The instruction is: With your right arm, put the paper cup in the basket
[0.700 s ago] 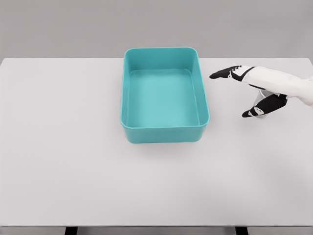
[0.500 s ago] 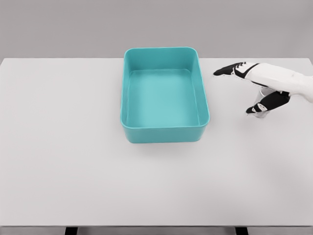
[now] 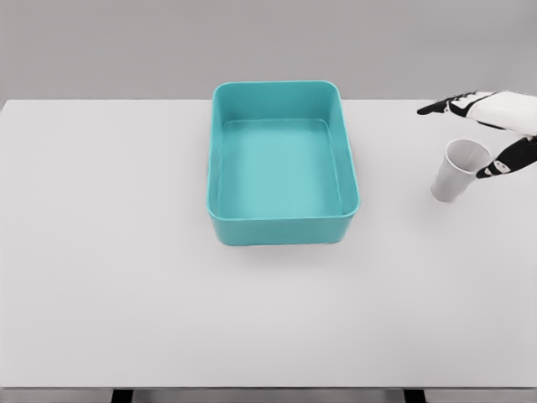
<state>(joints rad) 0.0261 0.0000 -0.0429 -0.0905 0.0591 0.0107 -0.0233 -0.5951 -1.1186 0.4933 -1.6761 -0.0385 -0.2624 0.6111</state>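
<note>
— What is cut off or hard to make out?

— The right hand (image 3: 495, 134) enters at the picture's right edge, so only its fingers and part of the palm show; the arm behind it is out of frame. The left arm does not appear at all. Whether the thumb tip actually touches the paper cup (image 3: 457, 170) is too fine to tell; it sits just beside the cup's rim.

— Is the hand holding anything?

— No. Its fingers are spread, one group stretched above the cup, the dark-tipped thumb below and to the cup's right, nothing clasped.

— And the cup itself?

— A white, smooth, tapered cup, tilted with its open mouth up and to the right, well to the right of the basket (image 3: 283, 229).

— The basket?

— A teal rectangular tub with rounded corners, smooth walls and a plain bottom, on the matte white table (image 3: 126, 277).
</note>
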